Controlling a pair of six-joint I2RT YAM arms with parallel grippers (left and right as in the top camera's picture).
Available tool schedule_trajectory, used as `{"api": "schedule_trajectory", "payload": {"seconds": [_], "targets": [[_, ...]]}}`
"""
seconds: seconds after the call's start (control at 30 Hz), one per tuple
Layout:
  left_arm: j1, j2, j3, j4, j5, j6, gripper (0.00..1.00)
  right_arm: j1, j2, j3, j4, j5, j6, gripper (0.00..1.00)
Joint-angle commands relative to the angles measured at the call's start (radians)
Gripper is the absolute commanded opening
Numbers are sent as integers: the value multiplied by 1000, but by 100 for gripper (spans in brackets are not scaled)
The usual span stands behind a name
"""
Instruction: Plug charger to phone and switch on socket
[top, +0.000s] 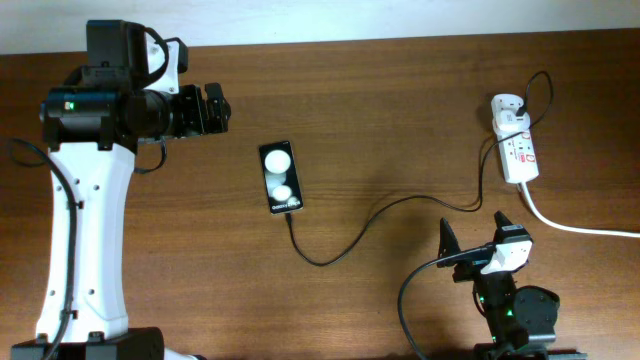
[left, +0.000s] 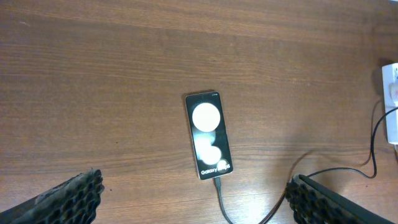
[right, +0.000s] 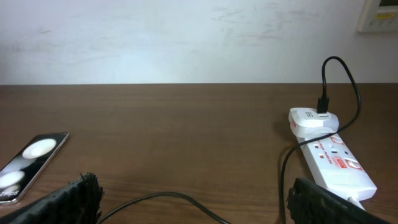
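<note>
So from what I can see, the first half looks done already: the charger (left: 219, 191), that skinny black cable, loops across the table (top: 400, 90) close to the robot and its tip sits right at the bottom edge of the phone (top: 280, 178). From the left wrist view it looks plugged in, though the joint's too small to swear by. The phone is lying flat, face up, roughly mid-table. Farther out on the right, the cable's other end goes into the white adapter (top: 507, 108) at the top of the socket (top: 520, 152), and the thick white cord (top: 570, 228) trails off to the right edge. What's left, I reckon, is flipping the switch. I honestly can't tell if it's on or off, the red bits are too tiny. As for the arms, the right gripper (top: 474, 235) is nearest, sitting low, facing across the table with the socket ahead to its right, fingers spread wide and holding nothing, not touching the strip. The left gripper (top: 222, 110) is further out, raised and looking down at the phone, fingers also spread wide and empty.
</note>
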Motion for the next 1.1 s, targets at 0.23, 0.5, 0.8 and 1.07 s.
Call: {"api": "schedule_trajectory", "payload": {"seconds": [0.23,0.5,0.8,1.07], "targets": [[-1,-10,4,2,-3,2,99,8,-13,-23,14,27,0,99],[-1,-10,4,2,-3,2,99,5,-13,-23,17,28,0,99],[-1,-10,4,2,-3,2,99,5,-13,-23,17,28,0,99],[-1,-6,4,-21,-3,2,99,5,-13,-23,17,28,0,99]]}}
